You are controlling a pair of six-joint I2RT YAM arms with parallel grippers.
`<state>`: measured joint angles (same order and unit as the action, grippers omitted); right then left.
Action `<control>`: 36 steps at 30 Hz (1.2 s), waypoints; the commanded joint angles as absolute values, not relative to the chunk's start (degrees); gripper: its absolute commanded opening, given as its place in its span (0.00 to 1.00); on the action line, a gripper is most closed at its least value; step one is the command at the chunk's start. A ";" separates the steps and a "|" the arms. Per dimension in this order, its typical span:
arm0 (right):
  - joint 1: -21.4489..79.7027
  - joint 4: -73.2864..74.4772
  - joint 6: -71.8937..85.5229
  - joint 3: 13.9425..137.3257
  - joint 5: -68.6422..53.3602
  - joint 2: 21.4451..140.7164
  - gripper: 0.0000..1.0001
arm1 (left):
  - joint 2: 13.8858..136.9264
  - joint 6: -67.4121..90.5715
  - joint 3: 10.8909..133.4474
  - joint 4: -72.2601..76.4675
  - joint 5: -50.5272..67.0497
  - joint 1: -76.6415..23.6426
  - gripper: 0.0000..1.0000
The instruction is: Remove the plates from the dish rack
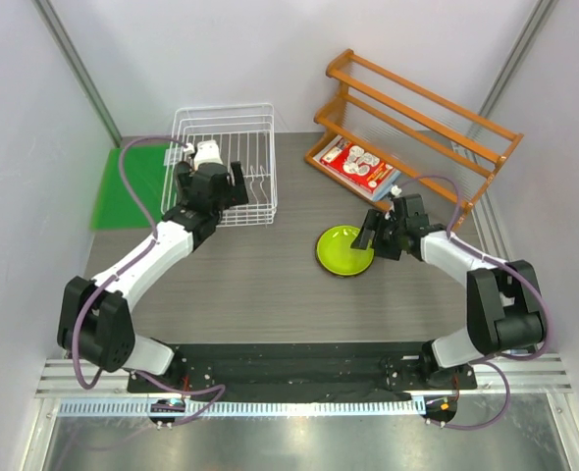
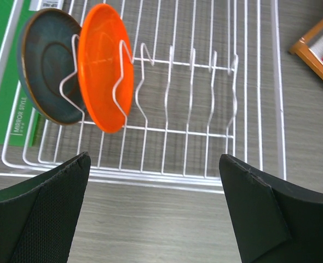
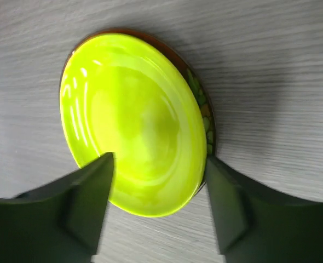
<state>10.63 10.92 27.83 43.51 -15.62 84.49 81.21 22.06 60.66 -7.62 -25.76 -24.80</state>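
Table [image 1: 270, 285]: grey wood-grain top, both arms bolted at its near edge.
Rack [image 1: 253, 137]: white wire basket near the far-left corner, long side running from the far edge toward the near edge.
Orange plate [image 2: 104, 68]: stands on edge between prongs at the rack's left end, tilted slightly.
Blue-grey plate [image 2: 41, 71]: also on edge in the rack, just left of the orange plate and partly hidden behind it. Whether the two touch cannot be told.
Lime plate [image 3: 134, 120]: lies flat on the table's right half, about midway between the near and far edges, well apart from the rack.
Dark red plate [image 3: 207, 118]: lies flat under the lime plate, with only a patterned strip of rim showing along one side.
Left gripper [image 2: 154, 164]: released, jaws spread wide and holding nothing. It hangs over the rack's near wall, to the right of the two standing plates.
Right gripper [image 3: 159, 161]: released, jaws wide apart and straddling the stack's edge. One finger [image 3: 68, 211] overlaps the lime rim, and contact cannot be told.
Shelf [image 1: 417, 118]: orange-brown wooden slats at the far-right corner.
Packet [image 1: 358, 165]: flat, red and white, on the shelf's lowest level.
Green sheet [image 1: 128, 186]: at the left edge, next to the rack.
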 commanded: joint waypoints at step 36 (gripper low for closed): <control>14.41 24.17 22.32 51.42 11.16 78.05 0.77 | 108.20 17.84 79.81 1.14 -29.62 -12.39 0.23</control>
